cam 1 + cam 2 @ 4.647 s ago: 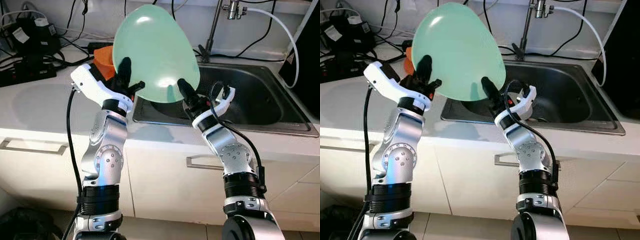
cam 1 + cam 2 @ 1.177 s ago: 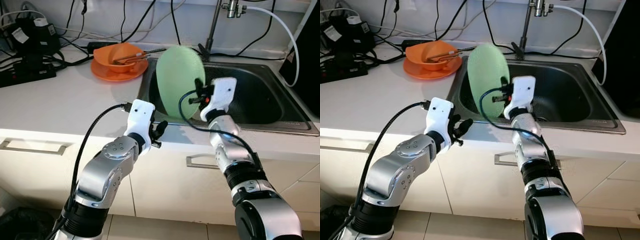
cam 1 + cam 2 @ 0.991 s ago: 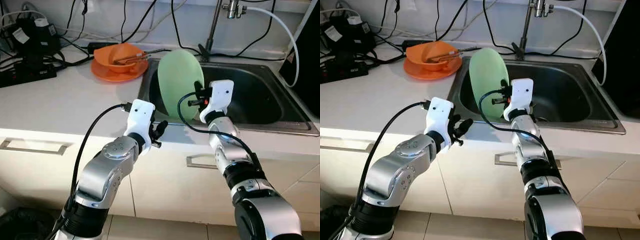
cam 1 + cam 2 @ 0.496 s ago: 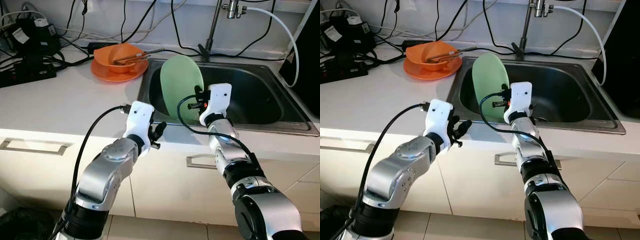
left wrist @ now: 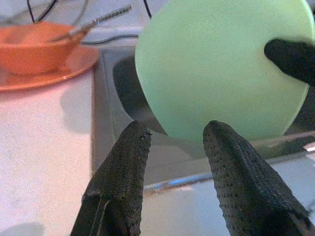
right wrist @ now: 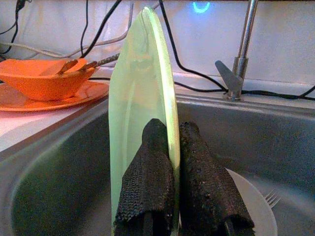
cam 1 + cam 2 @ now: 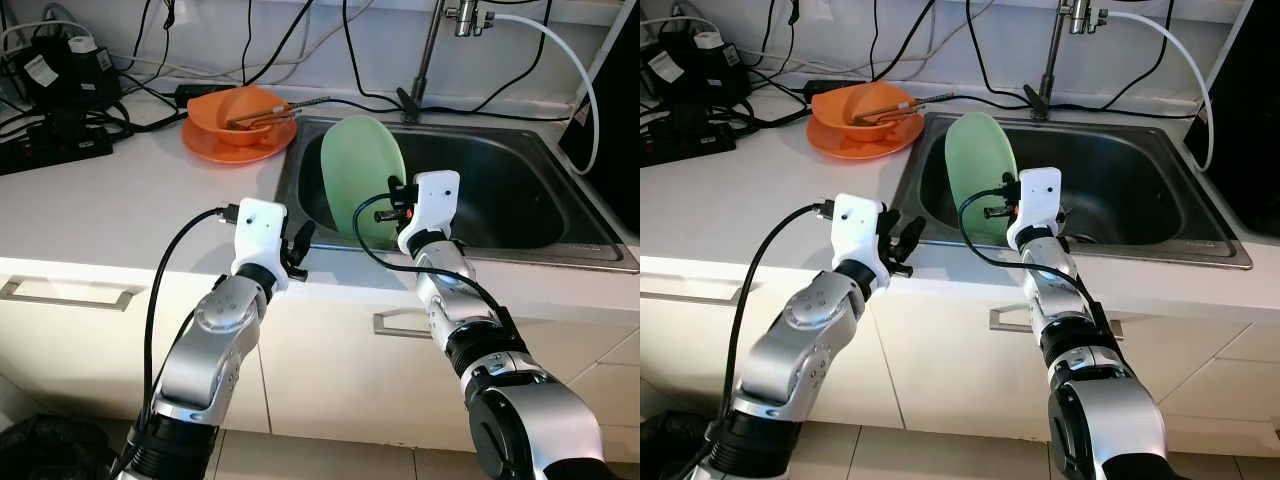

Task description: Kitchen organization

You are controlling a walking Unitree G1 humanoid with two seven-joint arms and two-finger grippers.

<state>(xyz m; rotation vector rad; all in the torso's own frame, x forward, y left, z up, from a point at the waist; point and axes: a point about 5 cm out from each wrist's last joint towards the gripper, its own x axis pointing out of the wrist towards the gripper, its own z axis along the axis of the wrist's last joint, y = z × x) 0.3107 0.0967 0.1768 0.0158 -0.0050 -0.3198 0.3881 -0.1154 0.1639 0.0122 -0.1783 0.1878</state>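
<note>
A pale green plate (image 7: 360, 170) stands on edge inside the left part of the steel sink (image 7: 520, 170). My right gripper (image 6: 172, 127) is shut on the plate's rim, one black finger on each face. Just in front of the sink's front-left corner, my left gripper (image 7: 300, 240) hovers over the white counter, open with nothing between its fingers. In the left wrist view the green plate (image 5: 221, 64) stands beyond the left gripper (image 5: 177, 130), apart from it.
An orange bowl (image 7: 240, 108) holding utensils sits on an orange plate (image 7: 215, 145) left of the sink. A white plate (image 6: 251, 201) with a fork lies on the sink bottom. The faucet (image 7: 432, 50) rises behind. Power strips and cables (image 7: 50, 100) crowd the back left.
Earlier both grippers held the green plate high over the counter. Now the right gripper alone holds it, lowered into the sink. The left gripper has let go and moved down.
</note>
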